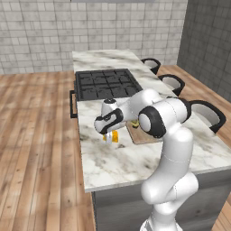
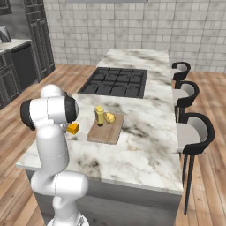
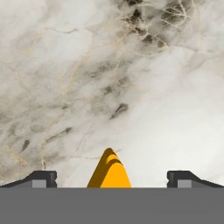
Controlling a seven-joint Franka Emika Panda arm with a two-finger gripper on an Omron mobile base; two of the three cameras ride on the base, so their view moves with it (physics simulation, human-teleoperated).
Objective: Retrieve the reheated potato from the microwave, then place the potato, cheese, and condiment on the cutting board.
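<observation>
A: Since the potato (image 2: 110,118) and bottle (image 2: 99,115) already sit on the cutting board (image 2: 105,130), where's the cheese (image 3: 109,171)?
B: On the counter (image 3: 131,87) beside the board, between the gripper (image 3: 111,178)'s wide-spread, empty fingers.
A: Tricky?
B: Probably light, firm, slightly slick. Pinch its flat sides, not the sloped edges.

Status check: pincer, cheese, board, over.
Pincer open, straddling cheese on counter. Bottle and potato on board. Nothing in the way.
</observation>
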